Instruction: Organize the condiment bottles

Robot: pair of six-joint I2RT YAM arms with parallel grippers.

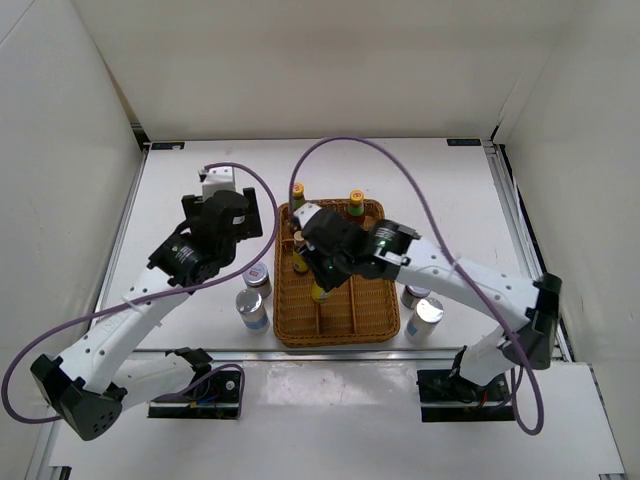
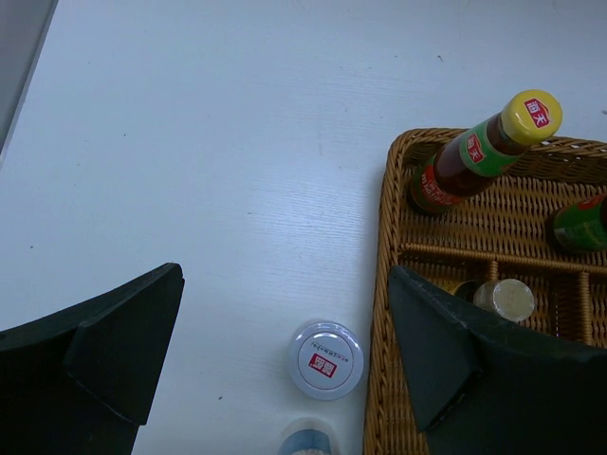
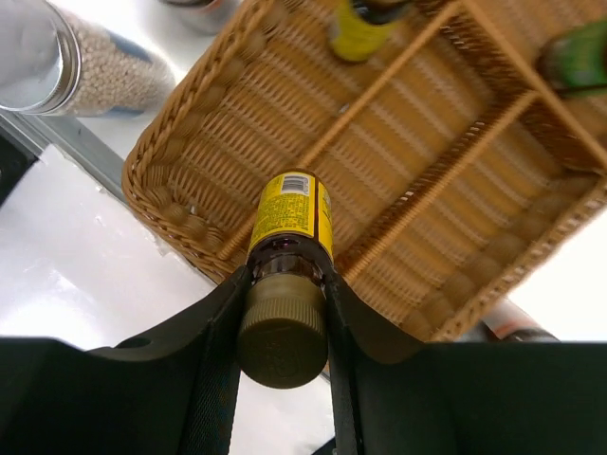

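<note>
- Right now the right claw (image 3: 285,277) is clamped on a small brown bottle (image 3: 289,218). Its fingers (image 3: 213,341) pinch the neck just under the cap.
- That bottle hangs over the wicker tray (image 3: 180,152), near its edge, and is not set down yet.
- To my eye, the step in hand is seating it in a compartment. Bring it down upright and clear of the dividers (image 3: 398,74), and let the base sit flat. Only then part the fingers and lift straight up, so the cap isn't dragged over.
- Its yellow label shows a barcode and small print I can't read.
- Over on the other side, the left claw (image 2: 285,284) gapes wide and holds nothing. It hovers above a jar (image 2: 325,358) on the table (image 2: 190,142), just outside the tray.
- That jar's white lid has a red badge with white characters too small to read.
- A tall bottle (image 2: 474,156) stands in the tray's corner. Its yellow cap bears a red square with white Chinese characters, and there are red tags on the green neck.
</note>
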